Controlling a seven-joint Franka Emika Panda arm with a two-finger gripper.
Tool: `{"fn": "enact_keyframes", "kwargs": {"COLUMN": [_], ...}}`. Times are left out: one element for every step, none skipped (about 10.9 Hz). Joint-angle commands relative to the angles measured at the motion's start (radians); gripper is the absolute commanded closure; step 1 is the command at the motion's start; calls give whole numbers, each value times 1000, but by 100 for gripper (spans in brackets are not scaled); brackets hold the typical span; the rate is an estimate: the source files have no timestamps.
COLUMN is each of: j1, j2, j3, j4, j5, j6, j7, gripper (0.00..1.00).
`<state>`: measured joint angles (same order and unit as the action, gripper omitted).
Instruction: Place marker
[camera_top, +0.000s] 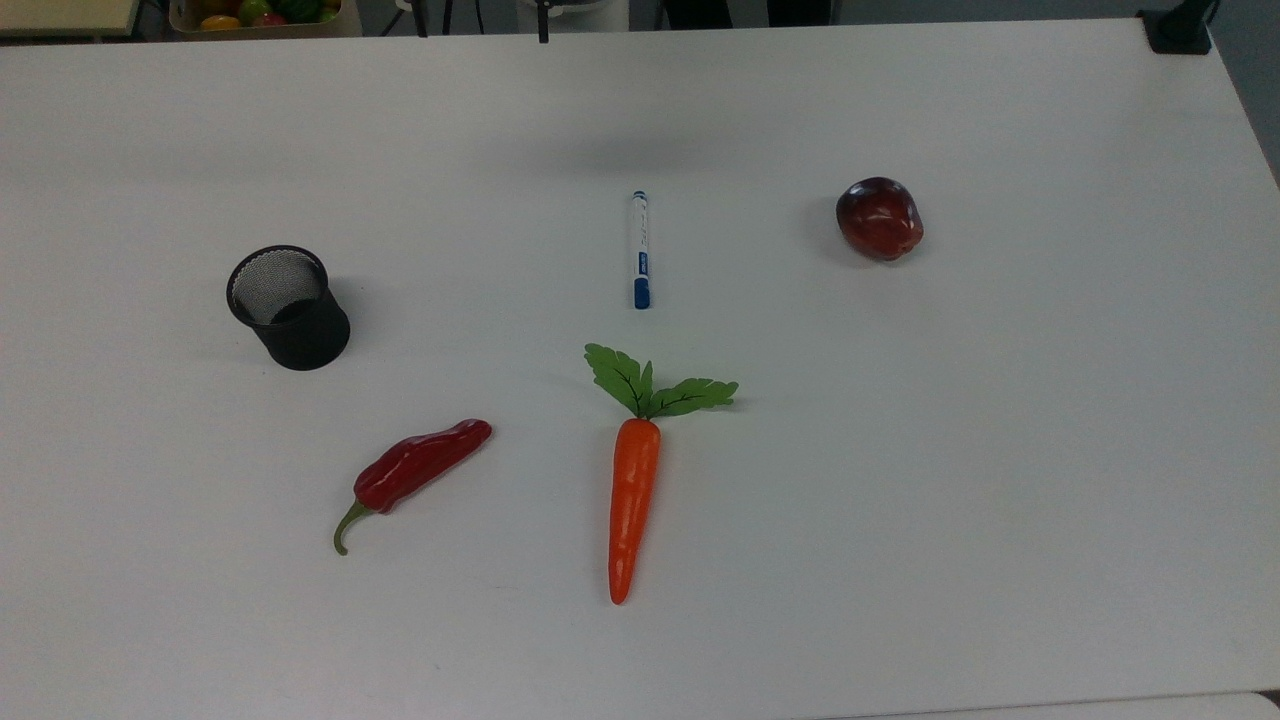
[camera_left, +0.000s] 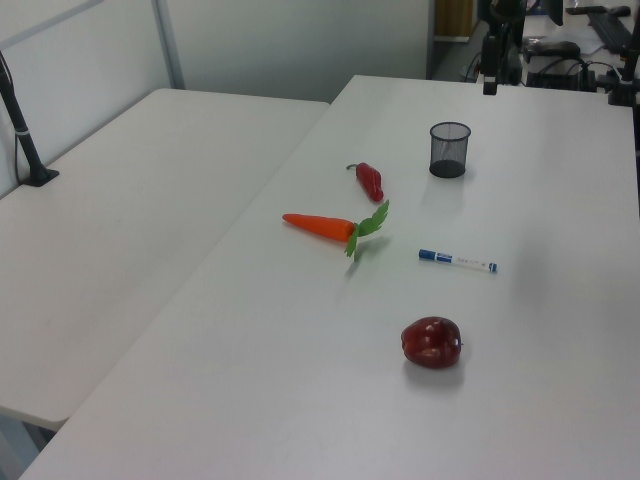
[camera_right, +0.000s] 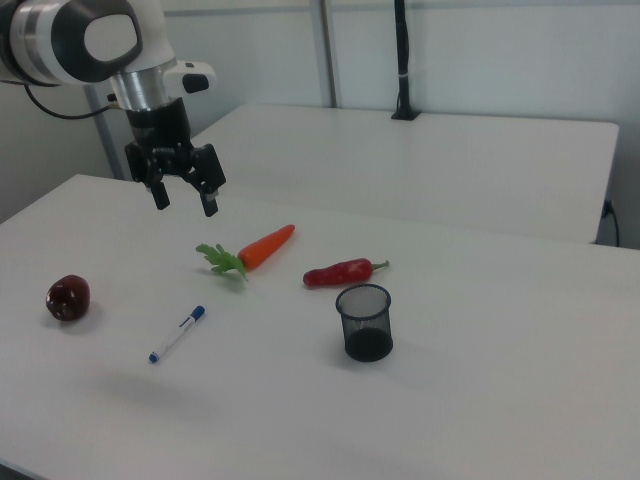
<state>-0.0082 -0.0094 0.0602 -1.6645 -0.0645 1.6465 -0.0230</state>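
Gripper (camera_right: 185, 195) hangs high above the table (camera_right: 500, 400) with its fingers spread apart and empty; in the right view the marker (camera_right: 177, 334) lies below it, near mid-table, blue cap toward the carrot (camera_right: 262, 247), its long axis slanting away from the mesh cup (camera_right: 365, 322) standing well apart rightward.

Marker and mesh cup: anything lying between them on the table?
No. In the top view the stretch between the marker and the black mesh cup is bare white table; the chili lies nearer the camera.
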Motion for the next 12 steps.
{"fn": "enact_keyframes", "kwargs": {"j1": [-12, -12, -10, -7, -3, 2, 31, 48, 62, 76, 101, 114], "j2": [-11, -11, -11, -11, -9, -8, 3, 21, 34, 46, 66, 81], "j3": [9, 9, 9, 10, 13, 15, 15, 15, 15, 15, 15, 15], "j4": [-9, -9, -9, -9, -11, -17, -20, -21, -27, -40, -50, -57], "j5": [14, 14, 14, 14, 14, 14, 14, 14, 14, 15, 14, 14], "j6": [-4, -4, -2, -2, -1, -1, 3, 15, 42, 56, 61, 84], "j7": [-3, -3, -3, -2, 6, 30, 58, 81, 103, 110, 123, 126], "gripper": [0, 0, 0, 0, 0, 0, 0, 0, 0, 0, 0, 0]}}
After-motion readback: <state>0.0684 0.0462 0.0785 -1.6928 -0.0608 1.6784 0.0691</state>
